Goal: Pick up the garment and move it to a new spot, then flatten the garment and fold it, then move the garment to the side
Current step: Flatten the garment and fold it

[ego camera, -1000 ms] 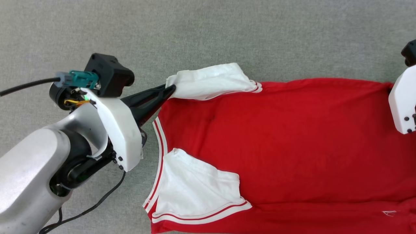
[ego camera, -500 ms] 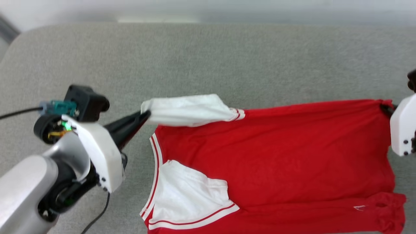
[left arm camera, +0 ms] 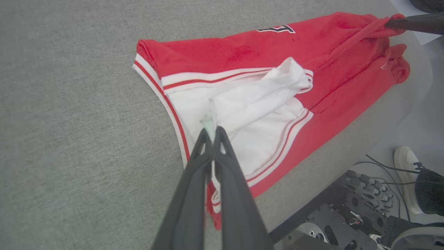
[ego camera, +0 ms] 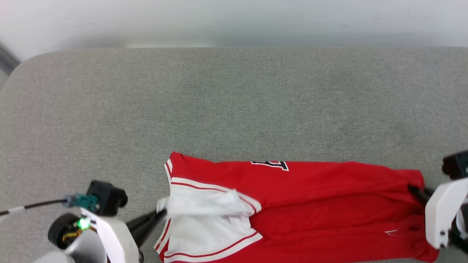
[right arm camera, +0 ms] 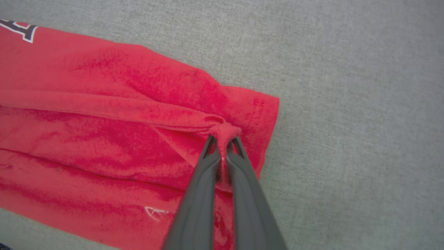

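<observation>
The garment, a red T-shirt with white sleeves, lies doubled over lengthwise near the table's front edge. A bit of black-and-white lettering peeks out at the far fold. My left gripper is shut on the tip of a white sleeve, holding it over the other sleeve. In the left wrist view the left gripper pinches that white cloth. My right gripper is shut on a bunched red hem corner at the right end. The right wrist view has the right gripper closed on the garment.
The grey padded table stretches wide beyond the shirt to a pale wall. In the left wrist view the table's front edge drops to the robot's base, cables and a person's shoe on the floor.
The head camera has tilted up. Both grippers have drawn the shirt's far edge toward the front, folding it over; the far sleeve now lies above the near sleeve and lettering shows.
</observation>
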Motion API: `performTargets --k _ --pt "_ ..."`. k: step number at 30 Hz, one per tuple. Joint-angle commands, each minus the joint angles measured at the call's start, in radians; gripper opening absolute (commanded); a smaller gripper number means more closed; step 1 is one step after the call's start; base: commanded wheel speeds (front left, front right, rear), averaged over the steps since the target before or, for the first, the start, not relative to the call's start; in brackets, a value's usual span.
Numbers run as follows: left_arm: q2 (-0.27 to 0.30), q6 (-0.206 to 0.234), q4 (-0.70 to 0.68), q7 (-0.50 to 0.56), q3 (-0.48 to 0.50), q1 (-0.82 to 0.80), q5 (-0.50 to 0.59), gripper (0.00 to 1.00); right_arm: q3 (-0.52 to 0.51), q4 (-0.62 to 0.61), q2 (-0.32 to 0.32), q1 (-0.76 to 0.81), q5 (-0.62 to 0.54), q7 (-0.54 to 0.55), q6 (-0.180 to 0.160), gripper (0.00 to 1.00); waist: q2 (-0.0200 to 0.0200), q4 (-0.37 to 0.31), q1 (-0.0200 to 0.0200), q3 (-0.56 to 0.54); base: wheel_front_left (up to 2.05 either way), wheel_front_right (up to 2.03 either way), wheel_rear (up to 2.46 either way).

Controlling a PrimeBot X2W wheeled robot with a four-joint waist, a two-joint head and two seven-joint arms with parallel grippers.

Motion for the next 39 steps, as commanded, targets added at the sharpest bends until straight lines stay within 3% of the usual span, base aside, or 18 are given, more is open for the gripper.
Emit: performTargets --k 1,9,24,25,26,32,39 --pt "-0.003 0.005 0.003 -0.01 -0.007 0.024 -0.006 0.0 -0.006 -0.019 0.005 0.036 0.0 0.008 -0.001 0.0 -0.0001 0.0 0.0 0.0 0.0 0.0 0.0" --pt "-0.026 -0.005 0.082 0.013 -0.078 0.082 0.008 0.0 0.01 -0.084 -0.033 0.132 -0.023 0.074 -0.001 0.0 -0.0001 -0.004 0.0 0.005 0.0 0.0 0.0" --pt "-0.142 -0.082 0.269 0.022 -0.163 0.018 0.072 0.0 0.146 -0.056 -0.094 0.129 -0.06 0.1 -0.001 0.0 -0.0001 0.001 0.0 0.022 0.0 0.0 0.0" --pt "-0.147 -0.085 0.279 0.017 -0.166 0.014 0.081 0.31 0.149 -0.053 -0.093 0.126 -0.059 0.093 -0.001 0.21 -0.0001 0.0 0.0 0.021 0.0 0.0 0.0" --pt "-0.152 -0.088 0.286 0.009 -0.166 0.014 0.086 0.97 0.146 -0.05 -0.085 0.12 -0.057 0.085 -0.001 1.0 -0.0001 -0.001 0.0 0.02 0.0 0.0 0.0" --pt "-0.163 -0.085 0.306 -0.055 -0.147 0.012 0.106 1.0 0.121 -0.066 -0.07 0.092 -0.028 0.066 -0.001 1.0 -0.0001 -0.006 0.0 -0.013 0.0 0.0 0.0" --pt "-0.167 -0.046 0.272 -0.25 -0.054 0.034 0.119 1.0 0.005 -0.142 -0.023 0.116 0.016 0.099 -0.001 1.0 -0.0001 -0.004 0.0 -0.056 0.0 0.0 0.0"
